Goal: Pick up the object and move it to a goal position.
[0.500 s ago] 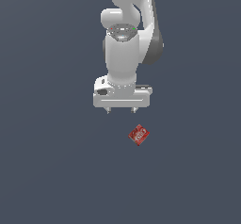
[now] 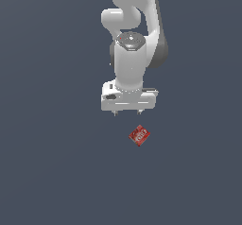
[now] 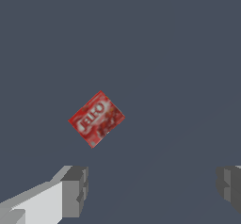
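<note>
The object (image 2: 139,135) is a small flat red box with white lettering, lying on the dark grey floor, turned about 45 degrees. My gripper (image 2: 126,112) hangs above the floor, just beyond the box and slightly toward the exterior view's left. Its short fingertips point down and stand wide apart, so it is open with nothing between them. In the wrist view the box (image 3: 96,119) lies ahead of the two grey fingertips (image 3: 75,191), outside the gap between them, nearer one finger than the other.
A plain dark grey surface (image 2: 56,172) fills both views. The white arm (image 2: 134,44) rises above the gripper toward the top of the exterior view. No other objects or markers show.
The gripper has shifted slightly toward the exterior view's right and closer to the box. The box has not moved.
</note>
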Controlling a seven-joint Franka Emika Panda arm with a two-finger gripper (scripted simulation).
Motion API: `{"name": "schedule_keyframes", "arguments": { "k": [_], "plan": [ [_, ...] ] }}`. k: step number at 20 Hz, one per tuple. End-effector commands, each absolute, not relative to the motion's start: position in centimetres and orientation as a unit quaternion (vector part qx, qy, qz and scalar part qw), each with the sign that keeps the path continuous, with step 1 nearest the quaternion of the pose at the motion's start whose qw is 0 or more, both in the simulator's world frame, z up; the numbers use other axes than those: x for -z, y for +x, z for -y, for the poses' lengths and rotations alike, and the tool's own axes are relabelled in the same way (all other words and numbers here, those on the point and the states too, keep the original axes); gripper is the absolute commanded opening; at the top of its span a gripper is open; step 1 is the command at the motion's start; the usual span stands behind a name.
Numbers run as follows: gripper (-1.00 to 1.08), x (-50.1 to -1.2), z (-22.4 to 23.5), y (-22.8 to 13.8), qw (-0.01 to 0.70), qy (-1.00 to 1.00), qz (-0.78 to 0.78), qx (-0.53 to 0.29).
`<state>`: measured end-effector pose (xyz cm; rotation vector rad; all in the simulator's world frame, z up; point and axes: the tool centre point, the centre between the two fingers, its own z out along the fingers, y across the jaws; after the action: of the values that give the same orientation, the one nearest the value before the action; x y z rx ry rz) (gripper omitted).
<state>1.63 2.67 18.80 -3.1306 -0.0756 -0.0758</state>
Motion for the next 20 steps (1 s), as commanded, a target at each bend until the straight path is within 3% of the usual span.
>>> {"name": "schedule_keyframes", "arguments": {
  "k": [1, 20],
  "plan": [
    [1.0, -18.4, -3.1, 1.5, 0.006, -0.999, 0.03, 0.021],
    [1.0, -15.8, -4.6, 2.3, 0.009, -0.997, -0.071, 0.015]
  ]
}}
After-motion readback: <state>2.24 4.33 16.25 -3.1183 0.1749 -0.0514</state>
